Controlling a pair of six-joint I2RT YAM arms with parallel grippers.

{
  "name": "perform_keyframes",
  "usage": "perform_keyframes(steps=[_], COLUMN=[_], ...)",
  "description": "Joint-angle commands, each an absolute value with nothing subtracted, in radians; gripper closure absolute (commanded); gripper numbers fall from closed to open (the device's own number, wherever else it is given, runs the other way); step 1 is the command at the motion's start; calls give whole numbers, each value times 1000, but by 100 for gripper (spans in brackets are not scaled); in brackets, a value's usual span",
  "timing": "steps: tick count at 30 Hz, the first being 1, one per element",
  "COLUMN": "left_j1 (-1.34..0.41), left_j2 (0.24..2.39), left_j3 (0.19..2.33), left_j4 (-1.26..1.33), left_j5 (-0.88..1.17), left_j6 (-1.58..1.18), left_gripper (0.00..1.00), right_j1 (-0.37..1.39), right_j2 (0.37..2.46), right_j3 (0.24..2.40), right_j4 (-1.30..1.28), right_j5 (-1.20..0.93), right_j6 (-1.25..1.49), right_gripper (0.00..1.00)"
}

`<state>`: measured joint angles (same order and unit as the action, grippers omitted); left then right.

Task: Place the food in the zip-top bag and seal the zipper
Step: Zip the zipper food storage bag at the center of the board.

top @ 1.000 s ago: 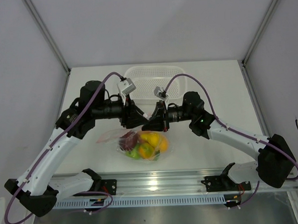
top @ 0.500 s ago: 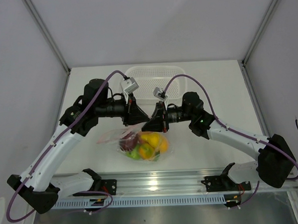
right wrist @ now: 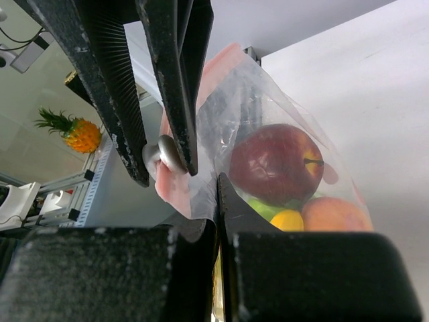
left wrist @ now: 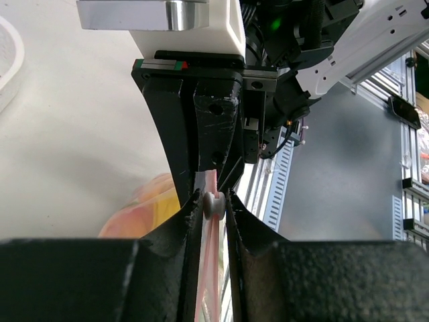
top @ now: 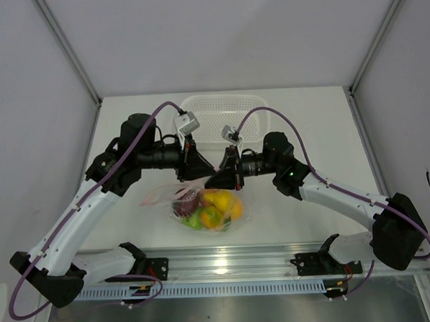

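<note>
With the left hand (left wrist: 213, 201) clenched on the zipper (left wrist: 209, 288) and the right hand (right wrist: 219, 201) pinching the bag (right wrist: 268, 100), the film could slip, leaving the seal unfinished.

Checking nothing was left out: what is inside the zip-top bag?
The clear zip-top bag shows a dark red apple, a peach, a yellow fruit and a green piece. Whatever lies beneath them is covered.

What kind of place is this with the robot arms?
Probably a robot lab test booth: two white robot arms bolted to a silver metal rail, plain pale panel walls boxing in a white table, and a clear plastic bag of toy fruit for practice.
</note>
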<state>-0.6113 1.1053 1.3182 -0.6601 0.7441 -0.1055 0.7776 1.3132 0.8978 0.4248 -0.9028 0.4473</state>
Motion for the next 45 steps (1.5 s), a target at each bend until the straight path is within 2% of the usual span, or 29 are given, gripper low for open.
perform_keyframes(steps=[1,6,7,8,11,18,24,29,30,31,32,33,34,37,42,44,45], left_j1=[-614,-612,-614,-614,-614,-611,-611,-606,-606,-604,-606,-606,-606,-604,-604,-604,-604], left_j2=[1085,1089,1089,1089,1086,1080,1077,1074,1074,1075,1075,1075,1077,1078,1081,1085,1086], left_j3=[1328,1324,1325,1325,1318,1307,1292,1295,1295,1295,1296,1301,1302,1318,1327,1330,1328], left_j4=[-649,-649,-647,-652,-652,-657,-657,-655,-655,-657,-655,-658,-660,-678,-692,-692,-692], left_j5=[758,761,761,762,759,747,745,746,750,753,755,759,759,758,768,775,776], left_j6=[-103,-106,-106,-106,-103,-97,-94,-95,-95,-95,-95,-94,-92,-77,-66,-67,-67], left_gripper=[79,81,79,72,69,76,72,81,86,99,99,99,99,99,99,99,99], right_j1=[778,778,776,776,776,776,776,776,776,776,776,775,775,773,769,767,765], right_j2=[1269,1269,1269,1270,1270,1269,1267,1269,1270,1272,1272,1272,1273,1276,1327,1359,1368], right_j3=[928,931,931,934,937,937,942,945,945,946,951,953,960,1017,1165,1196,1216], right_j4=[471,474,474,474,472,471,469,469,466,462,457,439,411,283,24,-32,-67], right_j5=[-899,-897,-897,-896,-897,-897,-899,-902,-902,-907,-911,-917,-923,-971,-1049,-1074,-1089], right_j6=[431,436,436,436,439,440,442,442,442,437,434,427,408,312,149,127,109], right_gripper=[100,100,100,100,100,100,100,100,100,100,100,99,83,69,67,69,74])
